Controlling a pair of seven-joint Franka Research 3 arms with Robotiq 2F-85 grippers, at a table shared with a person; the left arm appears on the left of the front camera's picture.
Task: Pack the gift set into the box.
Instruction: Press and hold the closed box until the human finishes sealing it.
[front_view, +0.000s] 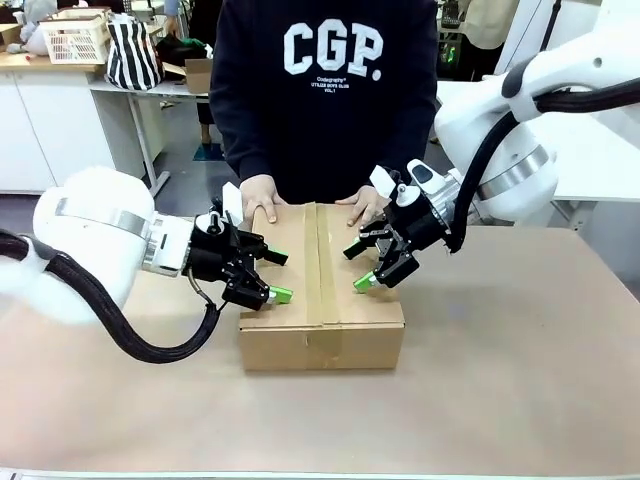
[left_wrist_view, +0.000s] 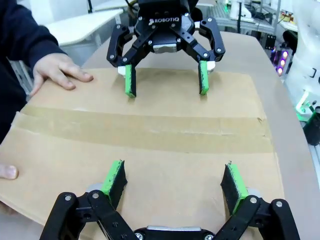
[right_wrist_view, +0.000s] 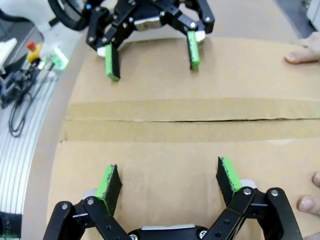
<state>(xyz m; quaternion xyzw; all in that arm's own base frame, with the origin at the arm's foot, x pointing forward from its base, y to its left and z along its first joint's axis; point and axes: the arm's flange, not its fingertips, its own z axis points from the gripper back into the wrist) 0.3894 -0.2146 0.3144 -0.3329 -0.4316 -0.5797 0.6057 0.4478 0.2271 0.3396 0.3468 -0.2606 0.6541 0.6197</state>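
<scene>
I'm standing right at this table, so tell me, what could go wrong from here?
Both of the person's hands rest on the box beside the left gripper and right gripper, jaws open: a hand could get pinched. The grippers face each other over the tape; moving inward, they might collide.

Bright, even indoor light falls from overhead, leaving only a soft, short shadow beneath the box (front_view: 320, 335) on the table (front_view: 520, 380). All views are sharp and free of glare. Both wrist views bow straight edges near their borders.
</scene>
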